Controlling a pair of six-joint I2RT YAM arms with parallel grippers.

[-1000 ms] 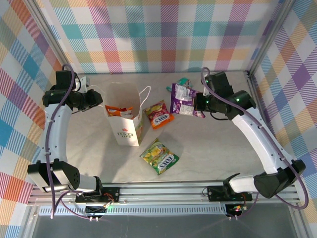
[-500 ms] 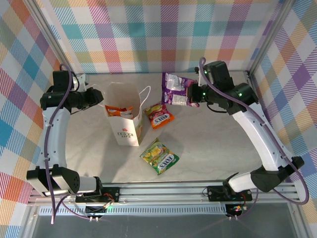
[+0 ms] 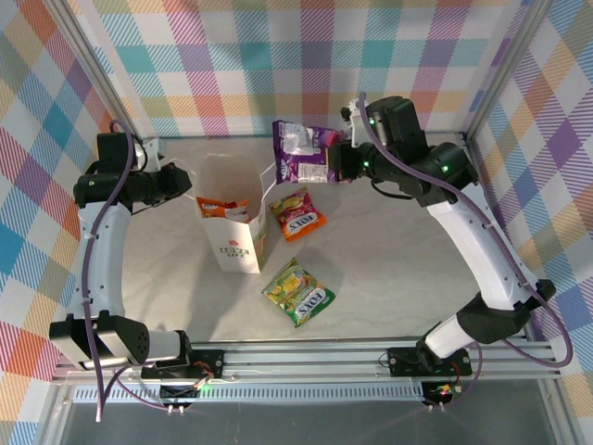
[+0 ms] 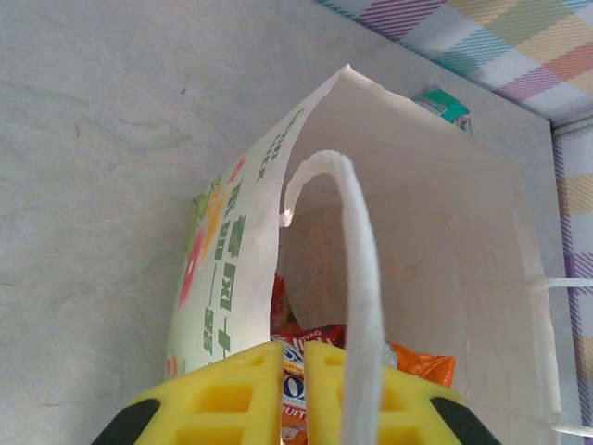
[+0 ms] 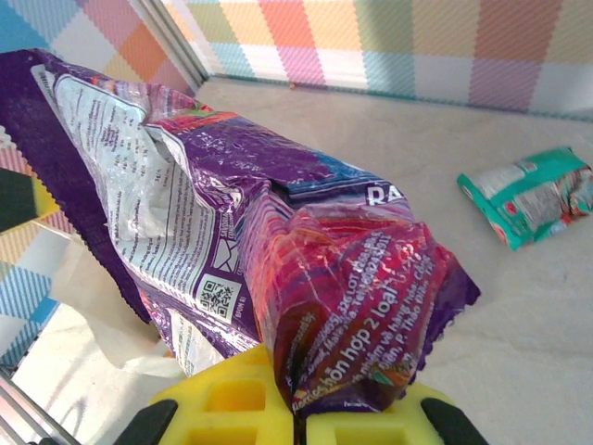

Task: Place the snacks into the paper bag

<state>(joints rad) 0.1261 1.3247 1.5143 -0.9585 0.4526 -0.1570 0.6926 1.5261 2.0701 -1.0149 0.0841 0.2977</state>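
Far left, the left gripper sits at the left rim of the paper bag. Its fingers are pinched nearly together, and I can't tell if they've got any paper or the cord handle between them. The bag stands upright, mouth open, with an orange packet already inside. Another orange one and a green-yellow one lie on the table to its right. The right gripper is clamped on the purple packet, held in the air with its long axis pointing left. The bag mouth is further left and nearer the arms, so it's the right arm's job. The left wrist camera looks right down into the bag, while the right wrist one catches a teal packet lying behind.
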